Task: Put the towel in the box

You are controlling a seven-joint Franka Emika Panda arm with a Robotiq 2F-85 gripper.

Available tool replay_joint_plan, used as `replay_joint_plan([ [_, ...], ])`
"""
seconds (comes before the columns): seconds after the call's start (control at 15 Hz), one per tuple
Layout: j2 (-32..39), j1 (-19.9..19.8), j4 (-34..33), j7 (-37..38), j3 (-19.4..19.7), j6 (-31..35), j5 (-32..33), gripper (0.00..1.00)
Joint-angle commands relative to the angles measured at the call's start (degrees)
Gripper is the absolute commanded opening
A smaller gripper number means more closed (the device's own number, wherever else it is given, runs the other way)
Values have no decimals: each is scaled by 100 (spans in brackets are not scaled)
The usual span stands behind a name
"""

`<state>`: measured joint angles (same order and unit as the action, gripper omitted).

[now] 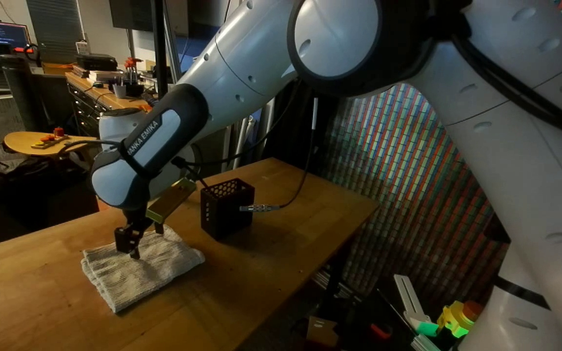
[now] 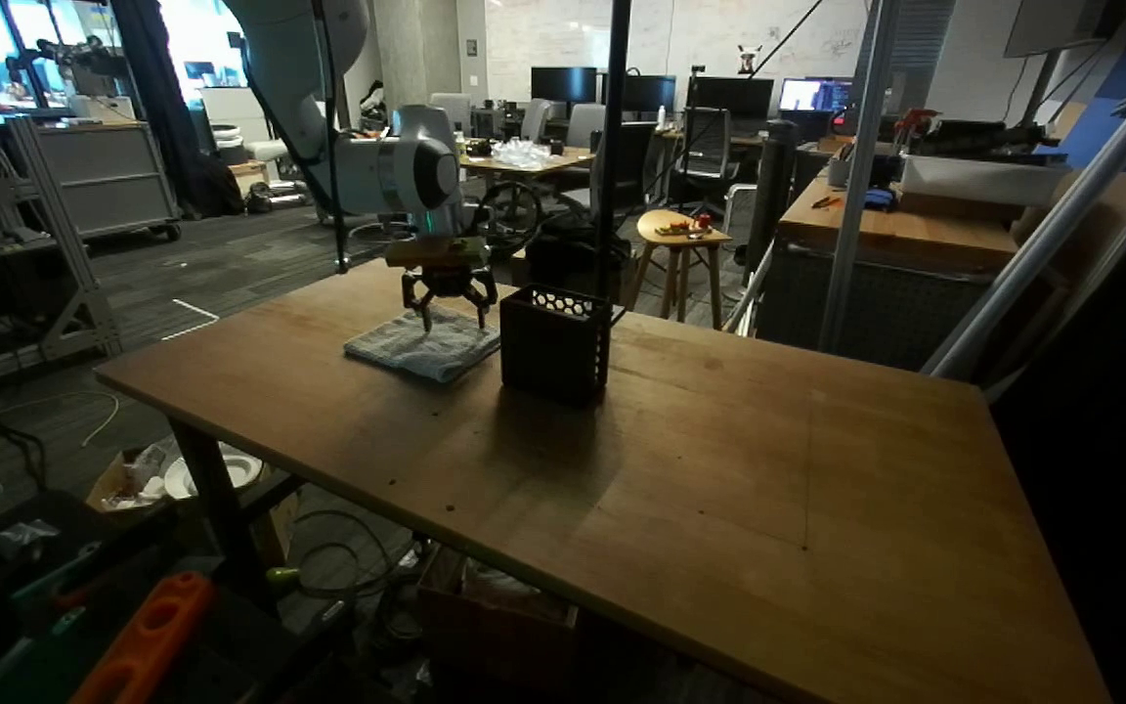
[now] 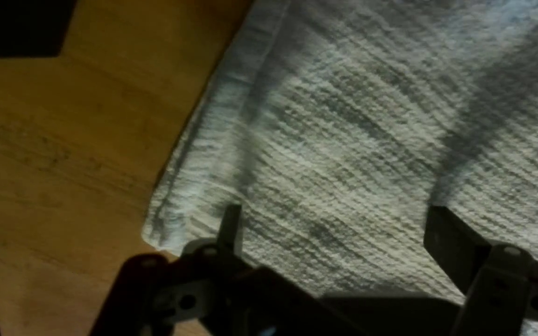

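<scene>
A folded grey-white towel lies flat on the wooden table; it also shows in an exterior view and fills much of the wrist view. The black box, with honeycomb holes and an open top, stands upright beside the towel; it also shows in an exterior view. A dark corner of it appears at the wrist view's upper left. My gripper points down over the towel, fingers wide apart. Its fingertips are at or just above the cloth; contact is unclear. Nothing is between them.
The wooden table carries the towel and box. A cable with a metal connector hangs in front of the box in an exterior view. A dark vertical pole stands behind the box. A stool stands beyond the table.
</scene>
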<state>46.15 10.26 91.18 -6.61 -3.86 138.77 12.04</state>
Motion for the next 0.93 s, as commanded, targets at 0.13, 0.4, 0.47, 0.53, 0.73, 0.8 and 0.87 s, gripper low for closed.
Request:
replay_joint_plan([
  [0.13,4,142,51,219,-330,194,-286,100],
  [0.4,60,213,308,210,-432,368,-392,100],
  [0.47,72,217,383,201,-445,403,-395,100],
  [0.53,70,226,424,188,-451,466,-386,100],
  [0.73,104,248,382,162,-477,527,-384,100],
  [0.8,103,247,369,149,-488,527,-388,100],
  [0.87,89,255,358,144,-491,533,-378,100],
])
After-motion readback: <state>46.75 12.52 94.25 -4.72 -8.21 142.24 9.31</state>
